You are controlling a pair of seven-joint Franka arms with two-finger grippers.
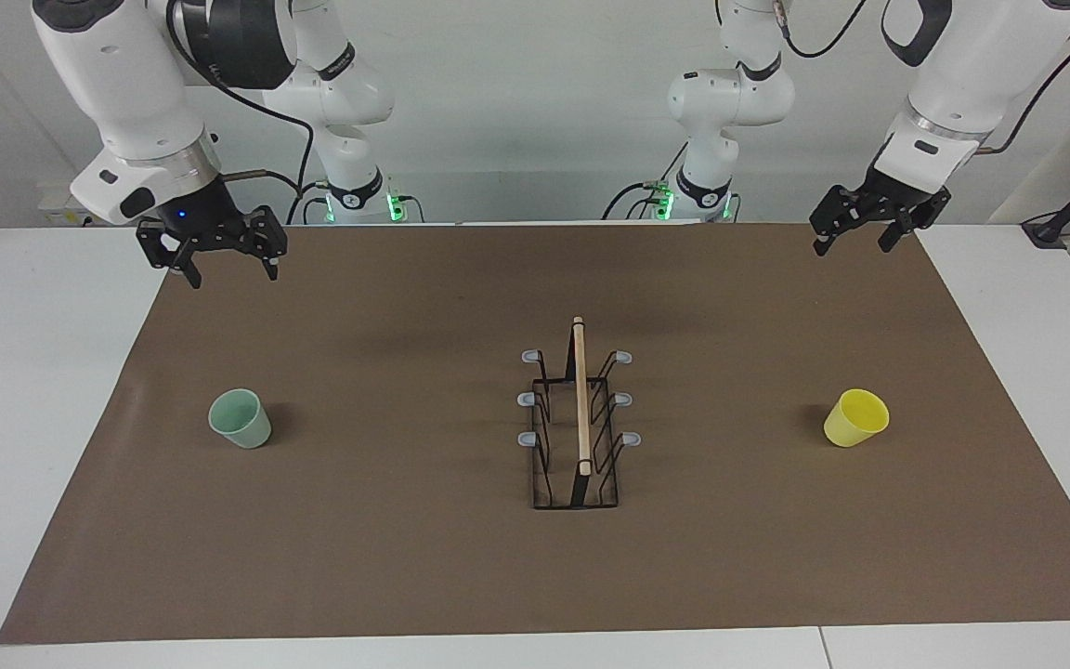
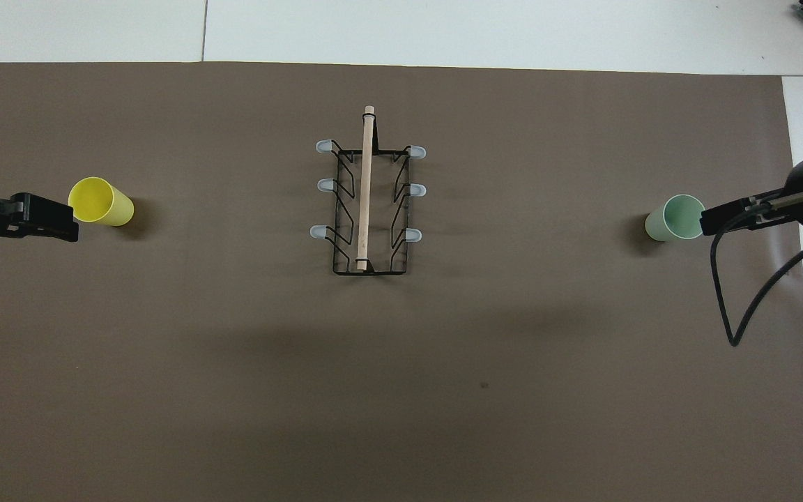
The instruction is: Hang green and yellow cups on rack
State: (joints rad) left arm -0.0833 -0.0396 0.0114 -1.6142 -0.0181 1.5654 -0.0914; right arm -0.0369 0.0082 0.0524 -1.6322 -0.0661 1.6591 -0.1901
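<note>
1. Nothing of the task is done, as I judge it: all six grey-tipped pegs of the rack [image 1: 576, 423] are bare, and both cups must be picked up and hung.
2. On the brown mat [image 1: 424, 576], which covers most of the table [image 1: 24, 372], the rack stands in the middle of the frame in both views, with its wooden rod on top.
3. At the upper left of the facing view the right gripper [image 1: 225, 267] hangs in the air over the mat's edge. Its fingers are spread and it holds nothing.
4. At the upper right of the facing view the left gripper [image 1: 853, 242] hangs over the mat's corner. It is also released and empty.
5. At middle left of the facing view the green cup [image 1: 240, 418] stands on the mat with its mouth up, well apart from the rack. In the overhead view it is at middle right, and the right gripper's dark tip shows just beside it there, but the facing view shows that gripper high above the mat, not touching.
6. At middle right of the facing view the yellow cup [image 1: 856, 417] stands on the mat, well apart from the rack, its mouth leaning toward the camera.
7. No brand, label or writing can be read on any thing.
</note>
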